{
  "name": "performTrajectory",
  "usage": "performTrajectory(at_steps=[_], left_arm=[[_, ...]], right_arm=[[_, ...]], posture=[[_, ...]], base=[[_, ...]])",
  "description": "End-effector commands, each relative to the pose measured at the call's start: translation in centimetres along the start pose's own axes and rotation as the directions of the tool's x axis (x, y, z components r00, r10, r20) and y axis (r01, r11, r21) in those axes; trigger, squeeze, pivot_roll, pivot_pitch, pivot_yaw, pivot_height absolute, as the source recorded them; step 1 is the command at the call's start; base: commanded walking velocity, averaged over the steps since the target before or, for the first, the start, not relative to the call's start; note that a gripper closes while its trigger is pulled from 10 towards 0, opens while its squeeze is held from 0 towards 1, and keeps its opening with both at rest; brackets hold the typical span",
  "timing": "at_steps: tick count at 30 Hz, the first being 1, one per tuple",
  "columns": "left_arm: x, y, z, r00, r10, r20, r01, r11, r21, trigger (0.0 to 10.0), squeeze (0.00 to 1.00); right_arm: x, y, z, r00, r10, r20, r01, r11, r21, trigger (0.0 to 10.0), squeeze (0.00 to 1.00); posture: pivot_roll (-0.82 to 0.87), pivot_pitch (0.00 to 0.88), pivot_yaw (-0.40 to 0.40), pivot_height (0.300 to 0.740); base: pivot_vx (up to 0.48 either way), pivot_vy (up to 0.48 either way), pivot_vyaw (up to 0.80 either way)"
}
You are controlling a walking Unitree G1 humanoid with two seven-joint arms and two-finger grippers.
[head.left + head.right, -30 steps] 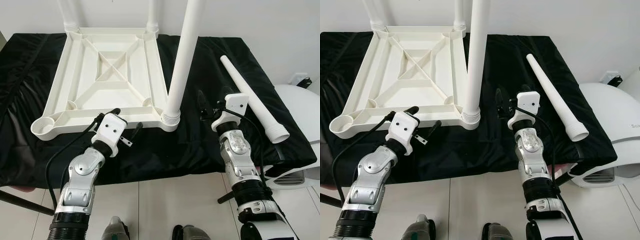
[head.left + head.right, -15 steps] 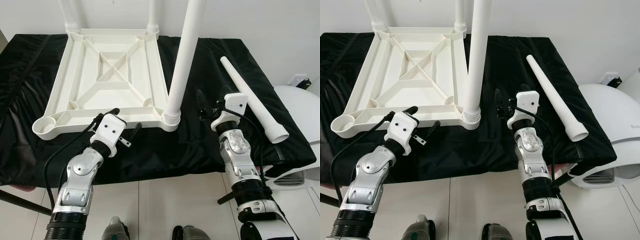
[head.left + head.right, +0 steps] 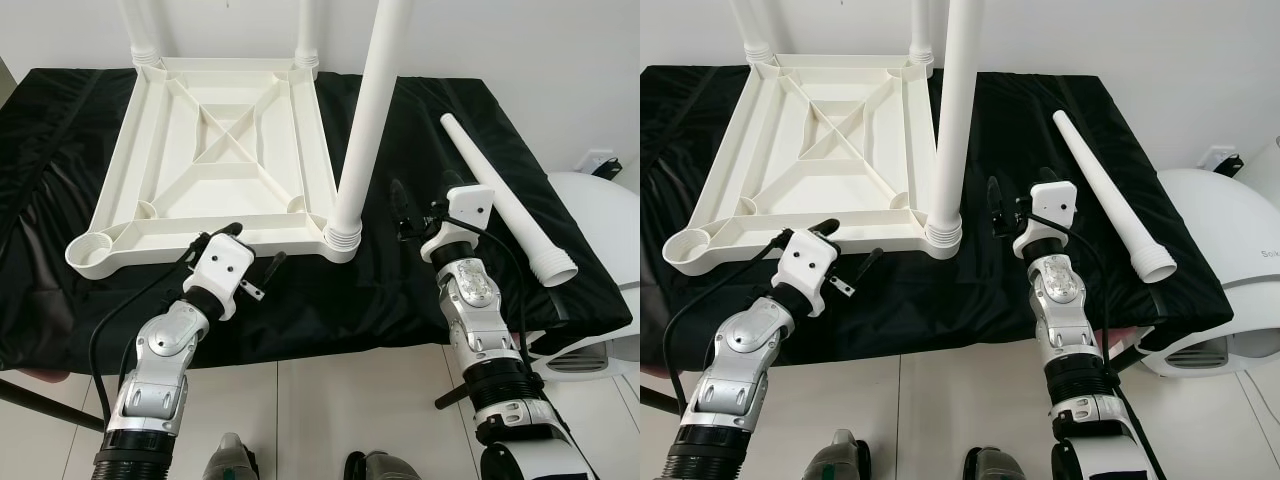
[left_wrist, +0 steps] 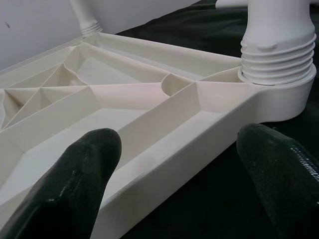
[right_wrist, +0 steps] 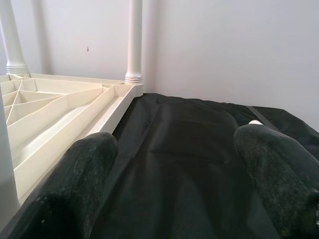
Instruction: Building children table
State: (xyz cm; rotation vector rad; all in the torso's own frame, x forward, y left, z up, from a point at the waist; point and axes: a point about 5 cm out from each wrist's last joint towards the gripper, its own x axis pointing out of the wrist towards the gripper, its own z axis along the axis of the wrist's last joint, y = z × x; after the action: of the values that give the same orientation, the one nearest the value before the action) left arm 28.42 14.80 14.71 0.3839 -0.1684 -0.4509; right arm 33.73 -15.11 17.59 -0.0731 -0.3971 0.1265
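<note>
A black cloth (image 3: 420, 300) covered the work surface across the middle of the frame. On it, upper left, lay the white tabletop (image 3: 215, 160) upside down, ribs showing, with three legs screwed in: two at the far corners and one tall leg (image 3: 368, 120) standing in the near right corner socket. The near left socket (image 3: 88, 252) gaped empty. A fourth, loose leg (image 3: 505, 200) lay on the cloth at the right, slanting toward the lower right, well apart from the tabletop.

The left arm rose from the lower left, bent at the elbow, its wrist angled up toward the tabletop's near edge. The left gripper (image 3: 250, 248) sat spread wide, one finger (image 4: 75, 174) over the rim and the other over the cloth, grasping nothing.

The right arm stood nearly upright at the lower right. The right gripper (image 3: 1005, 205) hung just right of the tall leg's base, fingers (image 5: 75, 184) parted above the cloth, empty.
</note>
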Motion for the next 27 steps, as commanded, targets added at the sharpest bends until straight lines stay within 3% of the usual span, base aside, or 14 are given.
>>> performTrajectory(at_steps=[1, 21, 25, 27], left_arm=[[-0.23, -0.12, -0.12, 0.999, 0.039, 0.0, -0.039, 0.999, -0.005, 10.0, 0.0], [-0.08, 0.1, 0.0, 0.999, 0.036, 0.007, -0.036, 0.999, -0.01, 10.0, 0.0], [0.01, -0.05, 0.09, 1.0, 0.004, 0.011, -0.004, 1.0, 0.006, 10.0, 0.0], [0.52, -0.24, 0.34, 0.999, -0.04, 0.016, 0.039, 0.997, 0.068, 10.0, 0.0]], right_arm=[[-0.3, -0.28, -0.26, 1.0, -0.001, -0.016, 0.001, 1.0, -0.002, 10.0, 0.0], [-0.14, -0.54, -0.16, 1.0, -0.015, -0.014, 0.015, 1.0, -0.007, 10.0, 0.0], [-0.06, -0.53, -0.13, 1.0, -0.017, -0.012, 0.017, 1.0, -0.007, 10.0, 0.0], [0.11, -0.45, -0.08, 1.0, -0.018, -0.01, 0.018, 1.0, -0.004, 10.0, 0.0]], posture=[[0.1, 0.103, -0.068, 0.74], [0.09, 0.111, -0.067, 0.74], [0.09, 0.111, -0.066, 0.74], [0.1, 0.11, -0.065, 0.74]], base=[[0.0, 0.0, 0.0], [0.0, 0.0, 0.0], [0.0, 0.0, 0.0], [0.0, 0.0, 0.0]])
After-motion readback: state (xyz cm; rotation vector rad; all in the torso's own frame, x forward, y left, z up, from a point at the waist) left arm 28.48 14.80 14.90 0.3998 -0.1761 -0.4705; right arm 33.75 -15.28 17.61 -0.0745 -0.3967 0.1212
